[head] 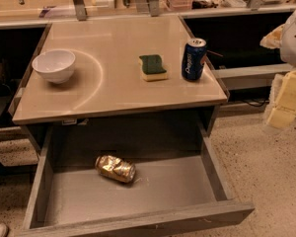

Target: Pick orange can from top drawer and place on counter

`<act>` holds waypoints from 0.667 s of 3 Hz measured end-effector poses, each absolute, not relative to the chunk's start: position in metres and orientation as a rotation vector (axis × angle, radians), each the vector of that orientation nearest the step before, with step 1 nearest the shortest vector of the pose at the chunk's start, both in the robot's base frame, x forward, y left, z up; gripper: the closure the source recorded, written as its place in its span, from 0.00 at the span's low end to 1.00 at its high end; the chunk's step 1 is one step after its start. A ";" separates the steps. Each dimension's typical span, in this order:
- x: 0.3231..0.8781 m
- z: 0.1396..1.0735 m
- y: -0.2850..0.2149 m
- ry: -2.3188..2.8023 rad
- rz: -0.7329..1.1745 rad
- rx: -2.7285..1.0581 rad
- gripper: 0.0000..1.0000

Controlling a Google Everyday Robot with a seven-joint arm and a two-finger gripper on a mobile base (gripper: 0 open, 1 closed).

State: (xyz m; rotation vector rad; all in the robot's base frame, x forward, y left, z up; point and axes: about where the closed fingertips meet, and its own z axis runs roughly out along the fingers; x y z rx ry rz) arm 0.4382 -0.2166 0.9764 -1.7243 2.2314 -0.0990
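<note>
The orange can (115, 168) lies on its side on the flat grey bottom of the top drawer (187, 186). Its crumpled gold skin catches the light. It sits left of the drawer's middle and closer to the back than to the front board, touching no wall. Nothing holds it.

The drawer is pulled well out from under the counter (113, 90), and its front board runs along the 6 o'clock edge of the view. The glossy beige top of the counter overhangs the back of the drawer, at 12 o'clock from the can.

Three things stand on the counter, well apart from one another. A white bowl (54, 65) sits upright near the left edge, at about 11 o'clock from the orange can. A sponge (152, 67) with a green top and a yellow base lies flat at about 1 o'clock from it. A blue can (194, 59) with white lettering stands upright near the counter's right edge, just past the sponge at its 3 o'clock.

The gripper (285, 105) hangs at the 3 o'clock edge of the view, at roughly 2 o'clock from the orange can. It is pale yellow and blocky under a white arm segment (295, 38). It is off to the right of the counter, above the speckled floor (266, 181), well apart from the drawer and the can. It is fully open, and I see nothing in its grasp.
</note>
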 end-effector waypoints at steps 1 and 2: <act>0.434 0.972 -0.211 2.234 -0.088 -1.715 0.00; 0.418 0.949 -0.178 2.241 0.007 -1.721 0.00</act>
